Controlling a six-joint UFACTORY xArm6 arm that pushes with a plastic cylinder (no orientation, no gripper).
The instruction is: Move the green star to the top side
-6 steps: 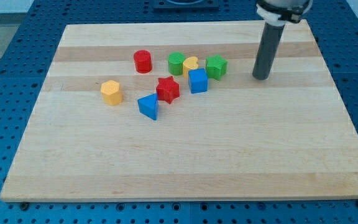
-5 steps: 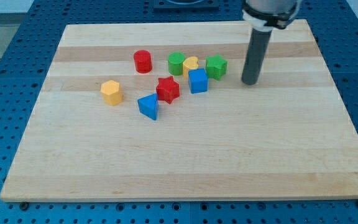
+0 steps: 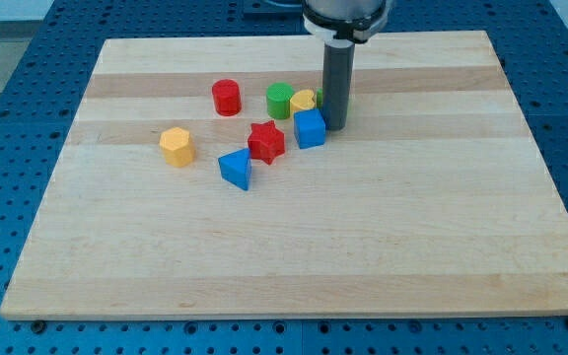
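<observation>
The green star (image 3: 320, 99) is almost wholly hidden behind my rod; only a green sliver shows at the rod's left edge, next to the yellow heart (image 3: 303, 101). My tip (image 3: 337, 126) rests on the board just below the star's spot and right beside the blue cube (image 3: 311, 128), on its right. I cannot tell whether the tip touches the star.
A green cylinder (image 3: 280, 100) sits left of the yellow heart and a red cylinder (image 3: 227, 97) further left. A red star (image 3: 266, 142), a blue triangle (image 3: 236, 168) and a yellow hexagon (image 3: 177, 145) lie lower left on the wooden board (image 3: 294, 256).
My rod has moved left from the star's right side and now stands in front of the green star, covering it. The blue cube has shifted slightly left; the other blocks have not moved.
</observation>
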